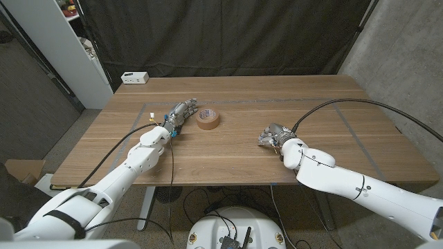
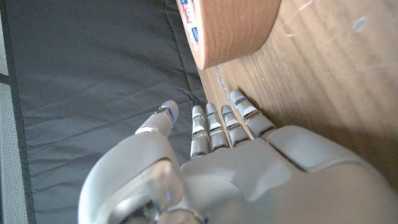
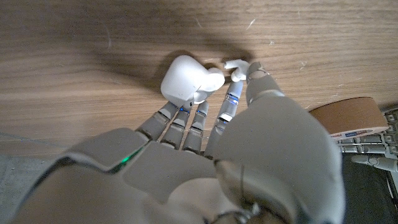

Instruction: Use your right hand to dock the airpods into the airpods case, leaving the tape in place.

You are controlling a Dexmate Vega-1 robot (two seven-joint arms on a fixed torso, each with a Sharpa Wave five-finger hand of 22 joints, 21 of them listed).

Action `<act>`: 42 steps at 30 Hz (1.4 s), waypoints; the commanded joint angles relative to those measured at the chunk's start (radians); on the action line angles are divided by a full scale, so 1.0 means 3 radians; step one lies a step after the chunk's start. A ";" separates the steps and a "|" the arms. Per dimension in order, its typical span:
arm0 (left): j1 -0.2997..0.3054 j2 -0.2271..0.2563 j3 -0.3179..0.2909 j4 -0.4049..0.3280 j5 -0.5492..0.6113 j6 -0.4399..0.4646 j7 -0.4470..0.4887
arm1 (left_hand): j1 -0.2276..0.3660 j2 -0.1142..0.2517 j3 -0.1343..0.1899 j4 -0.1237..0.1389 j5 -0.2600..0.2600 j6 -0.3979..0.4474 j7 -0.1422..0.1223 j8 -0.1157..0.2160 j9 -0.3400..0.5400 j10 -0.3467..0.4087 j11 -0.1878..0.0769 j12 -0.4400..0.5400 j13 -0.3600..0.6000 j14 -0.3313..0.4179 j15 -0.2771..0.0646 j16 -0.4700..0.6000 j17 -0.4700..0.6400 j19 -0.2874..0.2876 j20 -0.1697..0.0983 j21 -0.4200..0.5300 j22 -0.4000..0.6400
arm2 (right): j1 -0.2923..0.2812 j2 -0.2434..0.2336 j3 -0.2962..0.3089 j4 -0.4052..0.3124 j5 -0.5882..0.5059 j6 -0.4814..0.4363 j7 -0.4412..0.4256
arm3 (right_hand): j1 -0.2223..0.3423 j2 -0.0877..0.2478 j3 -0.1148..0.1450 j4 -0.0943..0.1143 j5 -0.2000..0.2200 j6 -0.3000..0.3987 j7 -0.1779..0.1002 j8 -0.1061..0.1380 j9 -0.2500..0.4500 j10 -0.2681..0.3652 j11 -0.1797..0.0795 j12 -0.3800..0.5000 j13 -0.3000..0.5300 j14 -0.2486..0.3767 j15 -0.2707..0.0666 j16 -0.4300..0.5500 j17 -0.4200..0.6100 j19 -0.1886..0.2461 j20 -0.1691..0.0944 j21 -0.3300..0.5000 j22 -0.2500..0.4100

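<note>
One airpods case [image 3: 185, 79], white, lid open, on tabletop [image 1: 242, 155] right of centre, well clear of edges. Right hand [image 1: 275, 135] fingers [image 3: 231, 102] curl round it, pinching one airpod [image 3: 234, 65] just beside case. One tape [image 1: 208, 119] roll near centre. Left hand [image 1: 178, 116] beside tape, fingers straight, holding nothing. White box [image 1: 135, 77] at far edge.

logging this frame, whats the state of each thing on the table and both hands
airpods case: lid open, on the table at the right hand's fingertips
airpod: out of the case, pinched by the right hand
tape: lying flat on the table, untouched
left hand: beside the tape, fingers straight, holding nothing
white box: at the table's far edge
</note>
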 commanded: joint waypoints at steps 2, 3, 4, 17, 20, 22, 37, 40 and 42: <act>-0.0008 0.0005 0.0011 0.0018 0.0018 -0.0015 -0.0014 | 0.0000 -0.0012 -0.0001 -0.0007 0.0019 0.0025 -0.0006 0.0010 0.0011 0.0031 0.0001 -0.0001 0.0008 0.0006 0.0032 0.0006 0.0004 0.0007 0.0035 -0.0008 0.0009 | -0.0066 0.0013 0.0063 -0.0046 -0.0005 0.0033 -0.0079 | 0.0052 0.0006 0.0017 0.0003 0.0005 0.0016 -0.0004 0.0019 0.0016 0.0046 -0.0010 0.0014 0.0000 0.0027 -0.0333 0.0024 0.0002 0.0029 -0.0002 0.0015 0.0016; -0.0011 0.0006 0.0011 0.0019 0.0019 -0.0007 -0.0010 | -0.0001 -0.0012 -0.0002 -0.0007 0.0019 0.0027 -0.0008 0.0011 0.0011 0.0027 0.0002 -0.0003 0.0008 0.0005 0.0032 0.0006 0.0004 0.0007 0.0036 -0.0008 0.0009 | -0.0073 0.0011 0.0071 -0.0054 -0.0010 0.0042 -0.0092 | 0.0054 0.0007 0.0017 0.0003 0.0004 0.0015 -0.0007 0.0018 0.0017 0.0046 -0.0009 0.0014 0.0000 0.0030 -0.0332 0.0025 0.0002 0.0030 -0.0001 0.0015 0.0016; -0.0021 0.0000 0.0012 0.0046 0.0015 -0.0029 -0.0038 | 0.0000 -0.0012 -0.0001 -0.0008 0.0019 0.0027 -0.0008 0.0010 0.0011 0.0027 -0.0003 -0.0002 0.0008 0.0004 0.0030 0.0006 0.0004 0.0006 0.0038 -0.0009 0.0009 | -0.0081 0.0004 0.0085 -0.0066 -0.0006 0.0055 -0.0094 | 0.0055 0.0008 0.0018 0.0004 0.0004 0.0013 -0.0006 0.0018 0.0018 0.0045 -0.0008 0.0013 0.0000 0.0032 -0.0333 0.0026 0.0002 0.0030 -0.0002 0.0014 0.0016; -0.0026 -0.0002 -0.0005 0.0074 0.0013 -0.0058 -0.0031 | 0.0003 -0.0012 -0.0004 -0.0014 0.0020 0.0019 -0.0020 0.0004 0.0011 0.0026 -0.0005 -0.0003 0.0010 0.0002 0.0029 0.0004 0.0003 0.0007 0.0043 -0.0011 0.0010 | -0.0294 -0.0041 0.0354 -0.0102 0.0107 0.0331 -0.0215 | 0.0070 0.0006 0.0013 0.0014 -0.0002 -0.0015 0.0000 0.0009 0.0032 0.0049 0.0000 0.0010 -0.0002 0.0052 -0.0337 0.0034 0.0002 0.0051 -0.0002 0.0017 0.0016; -0.0023 -0.0003 -0.0007 0.0085 0.0009 -0.0088 -0.0054 | 0.0001 -0.0013 -0.0005 -0.0014 0.0020 0.0020 -0.0021 0.0004 0.0011 0.0026 -0.0004 -0.0002 0.0011 0.0002 0.0032 0.0005 0.0004 0.0007 0.0045 -0.0012 0.0010 | -0.0319 -0.0049 0.0374 -0.0093 0.0102 0.0361 -0.0229 | 0.0071 0.0008 0.0012 0.0017 -0.0003 -0.0021 0.0003 0.0007 0.0036 0.0054 0.0009 0.0011 -0.0003 0.0057 -0.0340 0.0036 0.0004 0.0054 -0.0003 0.0016 0.0016; -0.0007 0.0009 -0.0008 0.0044 0.0013 -0.0058 -0.0020 | 0.0001 -0.0013 -0.0006 -0.0014 0.0020 0.0016 -0.0025 0.0002 0.0011 0.0026 -0.0003 -0.0002 0.0011 0.0004 0.0027 0.0005 0.0004 0.0007 0.0044 -0.0012 0.0010 | -0.0323 -0.0059 0.0369 -0.0094 0.0088 0.0360 -0.0224 | 0.0072 0.0008 0.0011 0.0020 -0.0004 -0.0036 0.0002 0.0001 0.0037 0.0051 0.0006 0.0009 -0.0004 0.0059 -0.0333 0.0037 0.0004 0.0054 -0.0004 0.0015 0.0016; -0.0032 -0.0004 0.0018 0.0049 0.0039 -0.0025 -0.0004 | -0.0004 -0.0022 -0.0012 -0.0018 0.0020 0.0028 -0.0019 0.0004 0.0011 0.0035 -0.0010 0.0002 0.0014 0.0005 0.0032 0.0004 0.0003 0.0010 0.0045 -0.0013 0.0010 | -0.0025 -0.0043 -0.0020 -0.0189 -0.0100 -0.0245 0.0011 | -0.0122 -0.0080 -0.0100 0.0107 -0.0034 -0.0184 0.0058 -0.0078 0.0017 -0.0137 0.0092 -0.0062 0.0000 -0.0128 -0.0236 -0.0028 0.0022 -0.0062 0.0080 -0.0041 0.0016; -0.0036 -0.0004 0.0020 0.0057 0.0039 -0.0033 -0.0018 | -0.0006 -0.0022 -0.0013 -0.0018 0.0019 0.0025 -0.0019 0.0003 0.0011 0.0033 -0.0004 0.0001 0.0014 0.0003 0.0035 0.0004 0.0004 0.0010 0.0046 -0.0014 0.0010 | -0.0010 -0.0027 -0.0050 -0.0190 -0.0103 -0.0290 -0.0008 | -0.0136 -0.0084 -0.0107 0.0111 -0.0035 -0.0179 0.0063 -0.0077 0.0016 -0.0143 0.0086 -0.0063 0.0001 -0.0139 -0.0231 -0.0031 0.0023 -0.0069 0.0085 -0.0043 0.0016; -0.0036 -0.0003 0.0021 0.0055 0.0039 -0.0029 -0.0019 | -0.0005 -0.0022 -0.0014 -0.0019 0.0019 0.0025 -0.0017 0.0002 0.0011 0.0031 -0.0004 0.0001 0.0015 0.0002 0.0037 0.0003 0.0004 0.0009 0.0045 -0.0014 0.0010 | -0.0005 -0.0015 -0.0059 -0.0189 -0.0095 -0.0312 -0.0022 | -0.0144 -0.0087 -0.0111 0.0114 -0.0034 -0.0177 0.0074 -0.0077 0.0015 -0.0145 0.0101 -0.0062 0.0002 -0.0139 -0.0231 -0.0030 0.0024 -0.0072 0.0087 -0.0043 0.0016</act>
